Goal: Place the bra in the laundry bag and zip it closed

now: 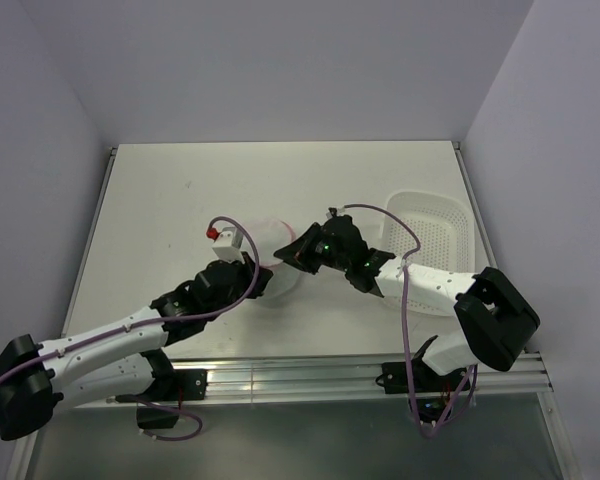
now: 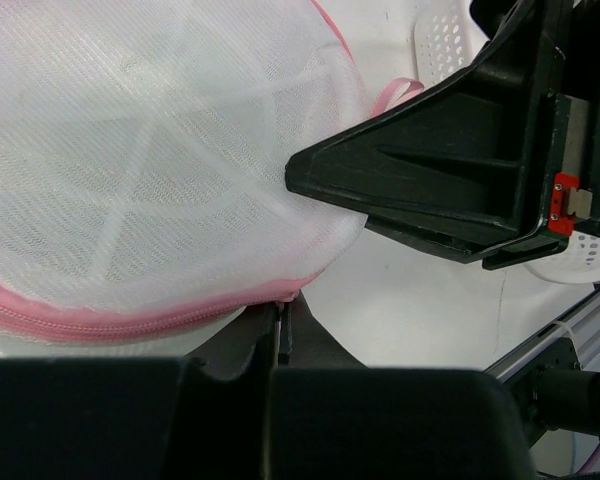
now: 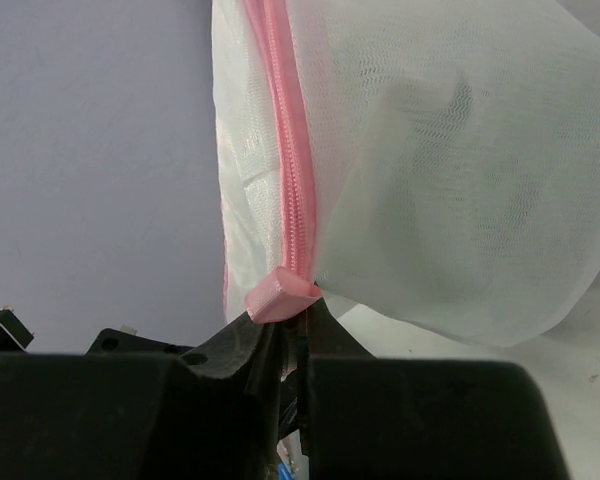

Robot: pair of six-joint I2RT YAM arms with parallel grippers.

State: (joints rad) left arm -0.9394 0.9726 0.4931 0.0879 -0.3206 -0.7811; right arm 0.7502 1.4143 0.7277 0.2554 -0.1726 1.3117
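Observation:
The laundry bag [image 1: 277,284] is held up between my two grippers at the table's middle. In the left wrist view its white mesh dome [image 2: 150,150] fills the upper left. My left gripper [image 2: 280,312] is shut on its pink zipper edge [image 2: 100,320]. In the right wrist view the pink zipper [image 3: 292,170] runs down the bag [image 3: 460,170] to a pink tab [image 3: 283,291], and my right gripper [image 3: 296,325] is shut on that end. In the top view the left gripper [image 1: 252,268] and right gripper [image 1: 292,255] nearly meet. I cannot make out the bra; the mesh hides what is inside.
The white perforated plastic basket [image 1: 432,232] stands at the right of the table, close behind the right arm; part of it shows in the left wrist view [image 2: 443,40]. A metal rail [image 1: 360,375] runs along the near edge. Walls close in the table on three sides.

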